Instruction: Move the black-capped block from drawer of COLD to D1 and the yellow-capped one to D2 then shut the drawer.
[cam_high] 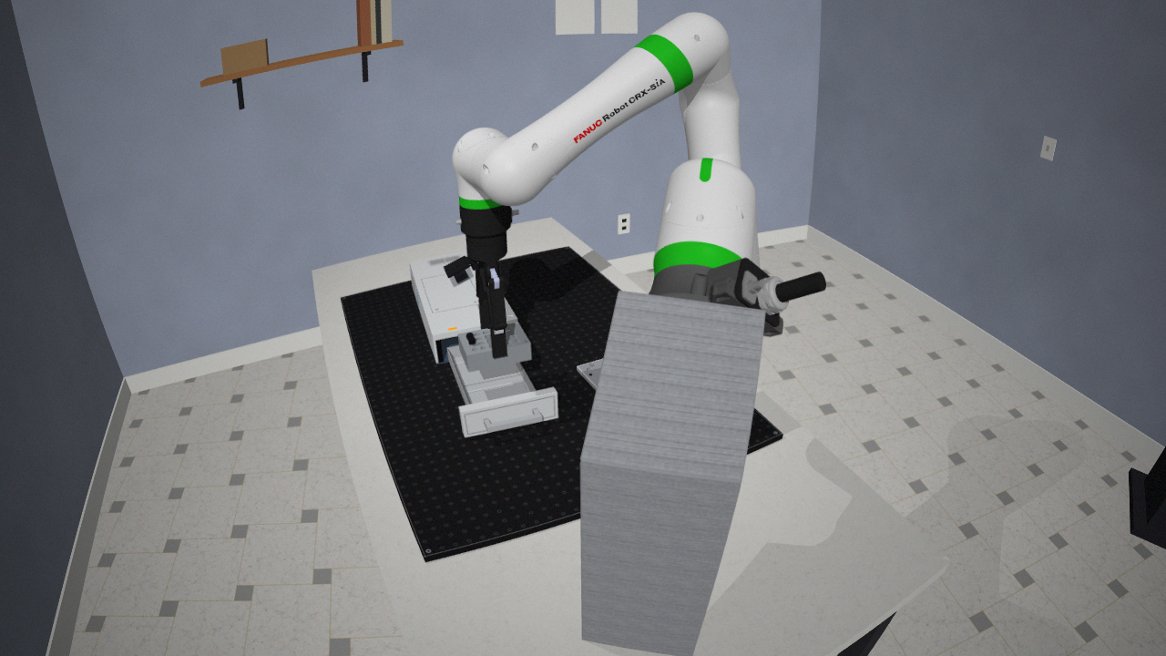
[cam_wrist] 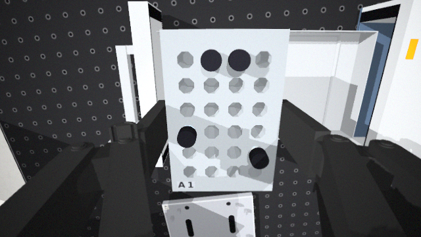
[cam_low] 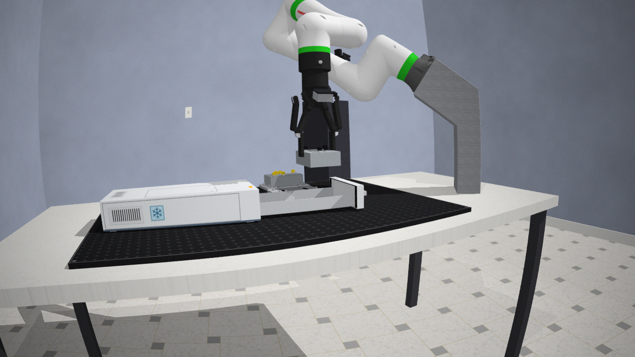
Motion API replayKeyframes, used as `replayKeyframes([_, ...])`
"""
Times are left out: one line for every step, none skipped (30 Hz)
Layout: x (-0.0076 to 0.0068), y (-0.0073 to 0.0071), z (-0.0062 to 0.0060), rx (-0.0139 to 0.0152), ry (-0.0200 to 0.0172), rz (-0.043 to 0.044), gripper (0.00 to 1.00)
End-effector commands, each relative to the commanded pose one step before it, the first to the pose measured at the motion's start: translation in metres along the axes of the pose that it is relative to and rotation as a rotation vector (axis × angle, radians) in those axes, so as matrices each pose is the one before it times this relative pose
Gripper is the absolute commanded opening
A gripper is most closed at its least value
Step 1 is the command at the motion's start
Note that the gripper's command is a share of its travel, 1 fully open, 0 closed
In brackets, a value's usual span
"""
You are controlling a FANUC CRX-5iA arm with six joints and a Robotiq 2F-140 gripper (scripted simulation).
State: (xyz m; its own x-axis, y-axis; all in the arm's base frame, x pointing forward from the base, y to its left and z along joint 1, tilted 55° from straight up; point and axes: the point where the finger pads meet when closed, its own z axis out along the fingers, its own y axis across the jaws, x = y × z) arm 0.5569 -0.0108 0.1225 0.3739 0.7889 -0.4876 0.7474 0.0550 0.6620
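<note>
Black-capped block [cam_high: 487, 349] [cam_low: 320, 158] [cam_wrist: 223, 122], clamped by the jaws [cam_high: 498, 346] [cam_low: 317, 148], points its long axis across the drawer [cam_high: 509, 412] [cam_low: 306, 204] [cam_wrist: 309, 62].

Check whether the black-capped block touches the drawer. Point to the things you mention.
Apart: the exterior view shows the black-capped block [cam_high: 479, 351] [cam_low: 324, 158] [cam_wrist: 223, 95] lifted, with background visible between its underside and the drawer [cam_high: 509, 412] [cam_low: 306, 205] [cam_wrist: 309, 59].
</note>
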Motion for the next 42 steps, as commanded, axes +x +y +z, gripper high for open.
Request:
replayKeyframes([0.00055,0.00065,-0.0007,-0.00149,0.00122,-0.00004,0.1])
replayKeyframes([-0.00003,-0.00003,0.0,0.00008,-0.00007,-0.00001,0.1])
replayKeyframes([0.0,0.0,0.0,0.0,0.0,0.0,0.1])
replayKeyframes([0.0,0.0,0.0,0.0,0.0,0.0,0.1])
replayKeyframes([0.0,0.0,0.0,0.0,0.0,0.0,0.1])
replayKeyframes([0.0,0.0,0.0,0.0,0.0,0.0,0.1])
replayKeyframes([0.0,0.0,0.0,0.0,0.0,0.0,0.1])
replayKeyframes([0.0,0.0,0.0,0.0,0.0,0.0,0.1])
replayKeyframes([0.0,0.0,0.0,0.0,0.0,0.0,0.1])
replayKeyframes([0.0,0.0,0.0,0.0,0.0,0.0,0.1])
replayKeyframes([0.0,0.0,0.0,0.0,0.0,0.0,0.1])
replayKeyframes([0.0,0.0,0.0,0.0,0.0,0.0,0.1])
replayKeyframes([0.0,0.0,0.0,0.0,0.0,0.0,0.1])
replayKeyframes([0.0,0.0,0.0,0.0,0.0,0.0,0.1])
replayKeyframes([-0.0027,-0.0001,-0.00003,0.0,-0.00002,0.02665,0.1])
replayKeyframes([-0.00267,-0.00003,0.0,0.00001,-0.00001,0.02667,0.1])
replayKeyframes([-0.00267,0.00004,0.0,0.00001,-0.00001,0.02667,0.1])
replayKeyframes([-0.00267,0.00011,0.0,0.0,-0.00001,0.02667,0.1])
replayKeyframes([-0.00266,0.00018,0.0,0.0,-0.00001,0.02667,0.1])
replayKeyframes([-0.00266,0.00025,0.0,0.0,-0.00001,0.02667,0.1])
replayKeyframes([-0.00265,0.00032,0.0,0.0,-0.00001,0.02667,0.1])
replayKeyframes([-0.00264,0.00039,0.0,0.0,-0.00001,0.02667,0.1])
replayKeyframes([-0.00263,0.00046,0.0,0.0,-0.00001,0.02667,0.1])
replayKeyframes([-0.00262,0.00053,0.0,0.0,-0.00001,0.02667,0.1])
replayKeyframes([-0.0026,0.0006,0.0,0.0,-0.00001,0.02667,0.1])
replayKeyframes([-0.00259,0.00067,0.0,0.0,-0.00001,0.02667,0.1])
replayKeyframes([-0.00257,0.00074,0.0,0.0,-0.00001,0.02667,0.1])
replayKeyframes([0.0,0.0,0.0,0.0,0.0,0.0,0.1])
replayKeyframes([0.0,0.0,0.0,0.0,0.0,0.0,0.1])
replayKeyframes([-0.00255,0.0008,0.00001,-0.00001,-0.00001,0.02667,0.1])
replayKeyframes([-0.00252,0.00088,0.0,0.0,-0.00001,0.02667,0.1])
replayKeyframes([-0.0025,0.00094,0.0,0.0,-0.00001,0.02667,0.1])
replayKeyframes([-0.00247,0.00101,0.0,0.0,-0.00001,0.02667,0.1])
replayKeyframes([-0.00245,0.00107,0.0,0.0,-0.00001,0.02667,0.1])
replayKeyframes([-0.00242,0.00114,0.0,0.0,-0.00001,0.02667,0.1])
replayKeyframes([-0.00239,0.0012,0.0,0.0,-0.00001,0.02667,0.1])
replayKeyframes([-0.00235,0.00126,0.0,0.0,-0.00001,0.02667,0.1])
replayKeyframes([-0.00232,0.00133,0.0,0.0,-0.00001,0.02667,0.1])
replayKeyframes([-0.00228,0.00139,0.0,0.0,-0.00001,0.02667,0.1])
replayKeyframes([-0.00224,0.00145,0.0,0.0,-0.00001,0.02667,0.1])
replayKeyframes([-0.0022,0.00151,0.0,0.0,-0.00001,0.02667,0.1])
replayKeyframes([-0.00216,0.00157,0.0,0.0,-0.00001,0.02667,0.1])
